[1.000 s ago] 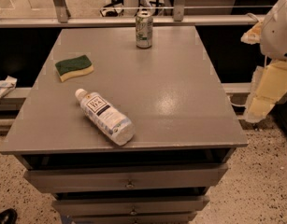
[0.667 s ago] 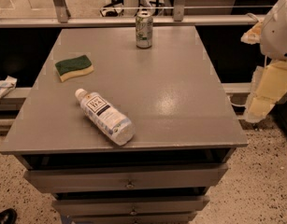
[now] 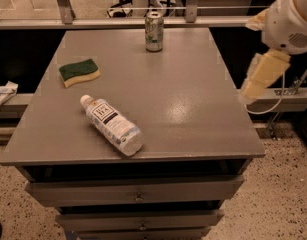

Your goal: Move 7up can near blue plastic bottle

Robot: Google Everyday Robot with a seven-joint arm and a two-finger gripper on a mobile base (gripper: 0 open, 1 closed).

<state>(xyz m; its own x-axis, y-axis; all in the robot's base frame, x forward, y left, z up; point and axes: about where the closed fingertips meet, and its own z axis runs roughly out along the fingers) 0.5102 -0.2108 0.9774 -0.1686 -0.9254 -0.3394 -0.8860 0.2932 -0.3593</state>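
Nothing on the grey metal bench (image 3: 193, 109) has shifted since the earlier frames, and the robot's arm has moved but still hangs off the right edge. Its cream-coloured end effector (image 3: 253, 86) points down beyond that edge, about level with the bench's middle and touching nothing; it is open.

The small silver-and-green 7up can (image 3: 154, 31) stands upright close to the far edge, roughly at its middle. The clear pale-bluish plastic bottle (image 3: 112, 125) with the white cap and white label lies on its side near the front edge, left of centre, with the cap pointing toward the far left corner. Can and bottle are well apart. A green-and-yellow rectangular sponge (image 3: 79, 72) lies flat near the left edge, between the two but off to the side.
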